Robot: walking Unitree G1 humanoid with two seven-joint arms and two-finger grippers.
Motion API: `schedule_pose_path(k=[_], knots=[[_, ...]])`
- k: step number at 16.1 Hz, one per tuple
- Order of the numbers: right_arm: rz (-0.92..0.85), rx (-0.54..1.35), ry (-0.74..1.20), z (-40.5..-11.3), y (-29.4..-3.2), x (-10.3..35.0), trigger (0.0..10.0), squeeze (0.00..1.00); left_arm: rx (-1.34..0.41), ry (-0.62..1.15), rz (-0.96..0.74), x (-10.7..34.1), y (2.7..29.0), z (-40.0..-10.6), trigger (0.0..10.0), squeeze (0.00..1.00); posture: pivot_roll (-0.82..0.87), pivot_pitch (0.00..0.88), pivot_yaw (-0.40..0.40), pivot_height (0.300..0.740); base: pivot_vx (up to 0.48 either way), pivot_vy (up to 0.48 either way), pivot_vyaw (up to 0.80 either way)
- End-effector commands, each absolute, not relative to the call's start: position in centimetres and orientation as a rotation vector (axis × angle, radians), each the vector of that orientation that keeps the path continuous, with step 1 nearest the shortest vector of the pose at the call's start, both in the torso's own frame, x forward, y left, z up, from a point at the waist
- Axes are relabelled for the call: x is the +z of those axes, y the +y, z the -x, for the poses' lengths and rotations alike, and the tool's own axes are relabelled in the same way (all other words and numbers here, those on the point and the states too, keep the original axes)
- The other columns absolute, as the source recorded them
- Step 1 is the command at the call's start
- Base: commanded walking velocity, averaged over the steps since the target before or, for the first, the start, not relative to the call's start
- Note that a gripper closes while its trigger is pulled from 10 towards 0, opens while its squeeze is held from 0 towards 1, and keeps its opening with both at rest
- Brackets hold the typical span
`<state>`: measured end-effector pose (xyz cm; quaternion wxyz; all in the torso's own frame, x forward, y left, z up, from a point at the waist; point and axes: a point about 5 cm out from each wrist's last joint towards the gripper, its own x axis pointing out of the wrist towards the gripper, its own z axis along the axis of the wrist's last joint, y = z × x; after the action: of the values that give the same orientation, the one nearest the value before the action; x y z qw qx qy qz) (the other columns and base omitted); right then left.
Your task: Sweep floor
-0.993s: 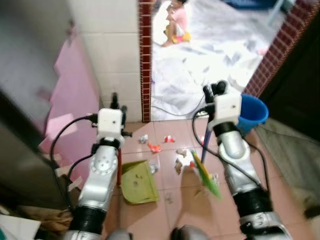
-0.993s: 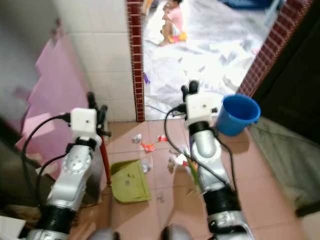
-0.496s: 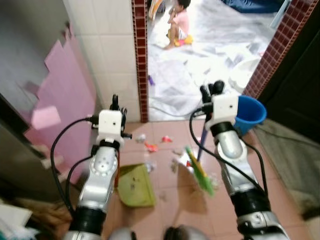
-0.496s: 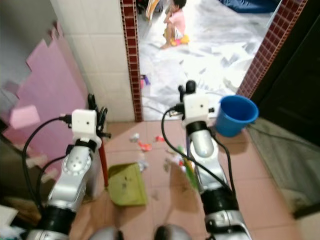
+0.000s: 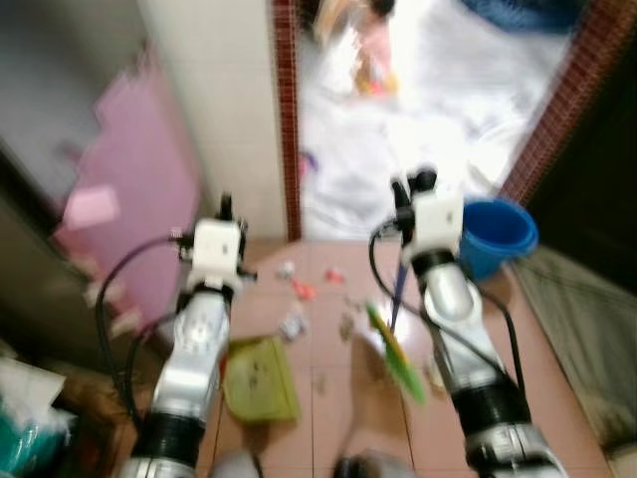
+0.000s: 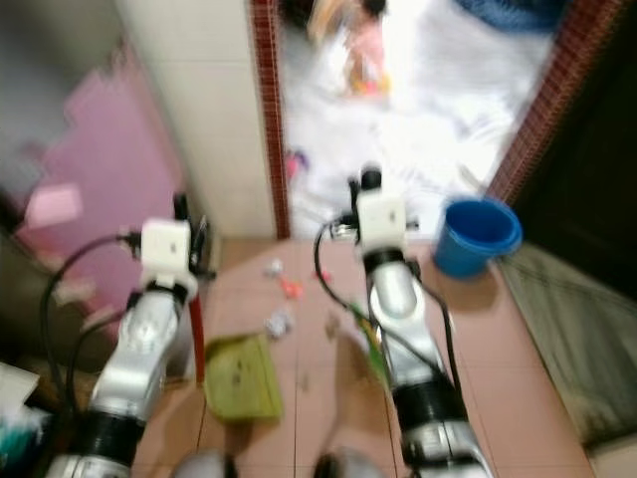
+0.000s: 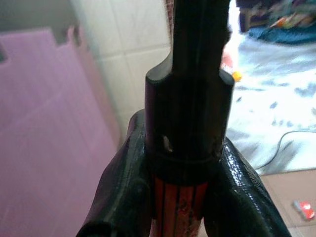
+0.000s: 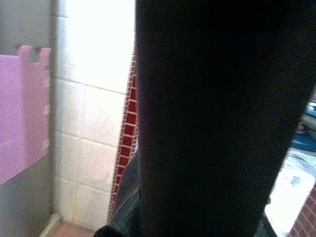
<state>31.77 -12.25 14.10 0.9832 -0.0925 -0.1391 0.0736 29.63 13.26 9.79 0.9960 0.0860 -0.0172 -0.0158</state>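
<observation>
Both eye views are blurred. My left gripper (image 5: 224, 209) is shut on the dustpan's handle (image 7: 183, 123), which has a black top and a red shaft. The green dustpan (image 5: 261, 378) lies on the pink floor tiles below that arm. My right gripper (image 5: 413, 184) is shut on the broom's thin bluish stick (image 5: 396, 294); the handle is a dark mass in the right wrist view. The green broom head (image 5: 400, 357) rests on the floor right of the dustpan. Small scraps of litter (image 5: 301, 289) lie scattered between the doorway and the dustpan.
A blue bucket (image 5: 498, 239) stands right of the broom by a dark door. A pink foam mat (image 5: 129, 189) leans on the left wall. A red-tiled post (image 5: 289, 119) edges the doorway. A person (image 5: 368, 60) sits on the white-covered floor beyond.
The whole picture has shifted and blurred, so the camera is moving. Both grippers keep the same hold, and the dustpan and broom stay about where they were.
</observation>
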Motion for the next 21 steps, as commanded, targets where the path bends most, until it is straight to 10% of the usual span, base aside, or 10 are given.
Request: schedule_pose_path(k=[1, 21], knots=[[0.197, 0.147, -0.327, -31.9, -12.3, 15.2, 10.0, 0.0, -0.044, -0.06, -0.193, 10.4, 12.9, -29.8, 10.0, 0.0, 0.01, 0.0, 0.006, 0.74, 0.0, 0.0, 0.0], [0.15, -0.038, -0.169, -32.8, -13.5, 13.2, 10.0, 0.0, -0.011, -0.113, -0.186, 9.0, 12.2, -31.1, 10.0, 0.0, -0.01, 0.096, -0.031, 0.74, 0.0, 0.0, 0.0]])
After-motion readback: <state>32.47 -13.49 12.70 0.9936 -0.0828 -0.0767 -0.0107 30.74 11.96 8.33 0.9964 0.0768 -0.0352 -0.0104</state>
